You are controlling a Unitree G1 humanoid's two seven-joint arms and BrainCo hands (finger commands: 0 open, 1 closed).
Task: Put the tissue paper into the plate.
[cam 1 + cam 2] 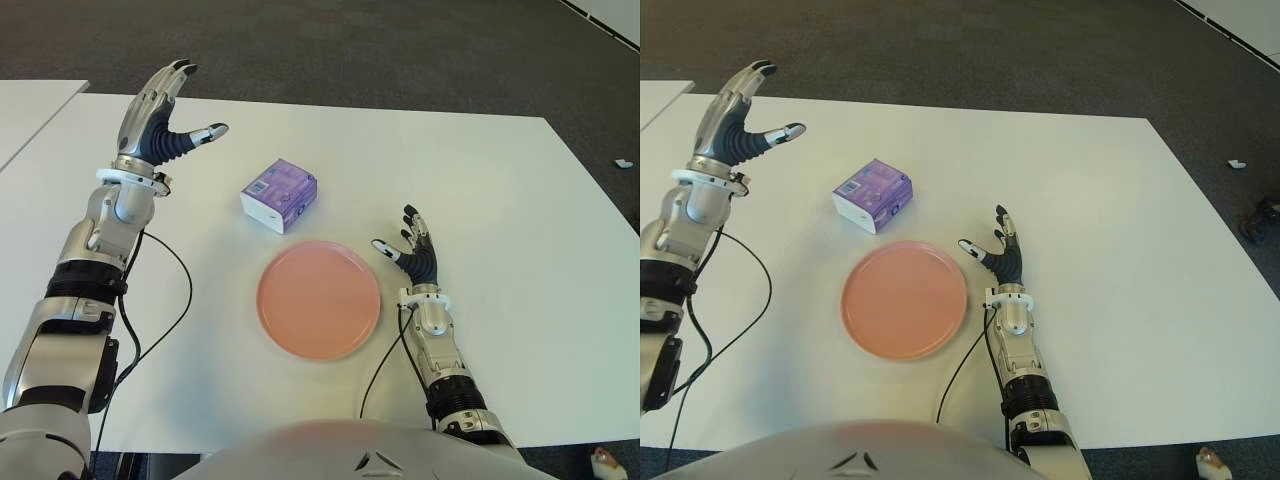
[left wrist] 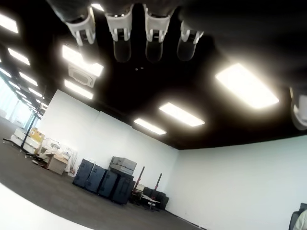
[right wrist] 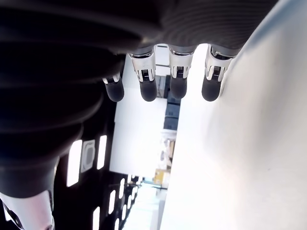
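One purple pack of tissue paper (image 1: 279,195) lies on the white table (image 1: 500,190), just beyond the far rim of the one pink plate (image 1: 318,299) and a little toward my left of it, close to the plate but apart from it. The pack carries pale printing on its purple faces and a white end panel, but the lettering is too small for me to read, so I can give no brand. The plate holds nothing.

My left hand (image 1: 160,115) is raised well to the left of the plate and farther out than the tissue pack, fingers stretched upward and the thumb held out toward the pack; it grips nothing. In its own wrist view four fingertips (image 2: 122,33) point into the room with nothing between them.

My right hand (image 1: 415,253) shows just beside the plate's right rim, fingers spread and relaxed, empty. Its wrist view shows four dark fingertips (image 3: 148,90) extended alongside the table surface.

Two black cables show, one running from each forearm: one (image 1: 160,320) to the left of the plate and one (image 1: 380,370) by its near right edge.
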